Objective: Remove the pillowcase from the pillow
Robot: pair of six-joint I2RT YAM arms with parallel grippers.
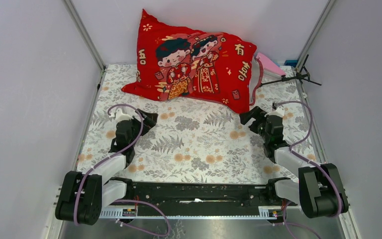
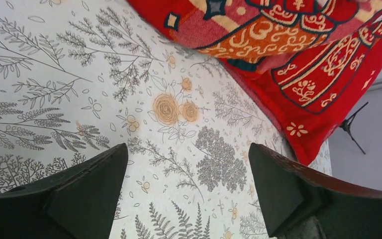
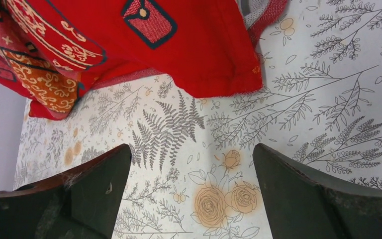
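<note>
The red pillowcase [image 1: 194, 64] with two cartoon figures lies plump at the back of the table, leaning on the rear wall. The pillow is inside it and hidden by the fabric. The case's hemmed end faces right. My left gripper [image 1: 148, 119] is open over the cloth, short of the case's lower left corner. In the left wrist view the pillowcase [image 2: 303, 64] lies ahead and to the right of my left gripper [image 2: 188, 149]. My right gripper [image 1: 247, 117] is open just below the lower right corner. The right wrist view has that corner of the pillowcase [image 3: 194, 45] ahead of my right gripper [image 3: 191, 148].
A grey floral tablecloth [image 1: 194, 144] covers the table. Behind the case's right end lie a pink object [image 1: 271, 63] and a small blue item [image 1: 291, 62]. A black stand with thin legs [image 1: 298, 77] sits at the back right. Grey walls close in left, right and rear.
</note>
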